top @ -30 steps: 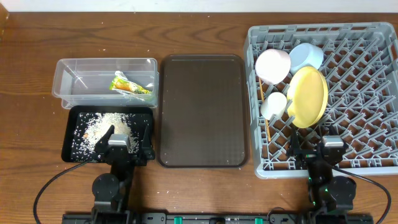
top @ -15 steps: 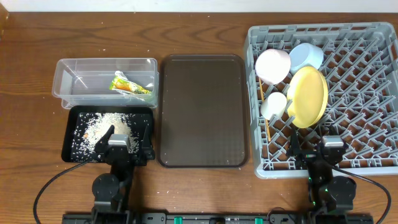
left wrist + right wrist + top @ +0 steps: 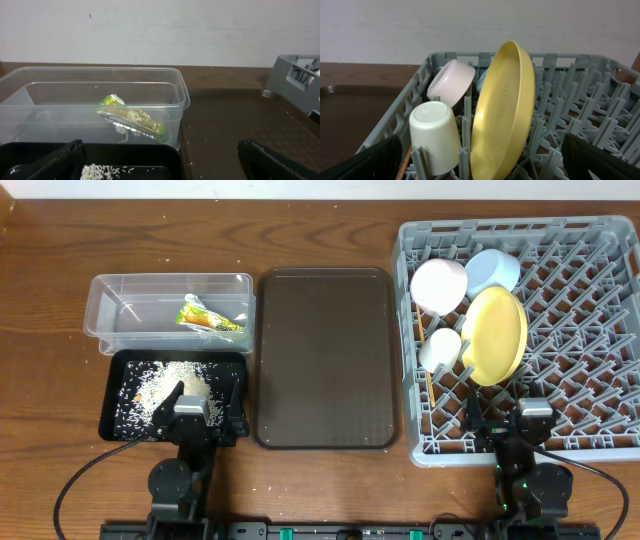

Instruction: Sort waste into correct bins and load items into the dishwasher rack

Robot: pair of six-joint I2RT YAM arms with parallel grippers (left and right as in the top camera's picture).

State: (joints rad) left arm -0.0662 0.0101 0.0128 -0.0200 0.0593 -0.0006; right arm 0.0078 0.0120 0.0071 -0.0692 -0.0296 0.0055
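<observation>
Left gripper (image 3: 207,392): I see jaws wide apart, nothing held, over near edge of shallow glossy black rectangular tray (image 3: 112,395). Pale rice-like grains (image 3: 175,385) heaped inside that tray.

Right gripper (image 3: 481,142): jaws wide apart, nothing held, at near edge of large square grey pegged plastic rack (image 3: 590,330).

Beyond black tray: clear rectangular plastic tub (image 3: 100,300), green-and-orange snack wrapper (image 3: 210,318) lying in it.

Large brown serving tray (image 3: 325,360) on wooden bench (image 3: 50,240), between bins and rack.

In rack, near to far: small white cup (image 3: 440,348) upturned, round yellow plate (image 3: 495,335) on edge just beside it, white bowl (image 3: 438,285), light blue bowl (image 3: 492,270).
</observation>
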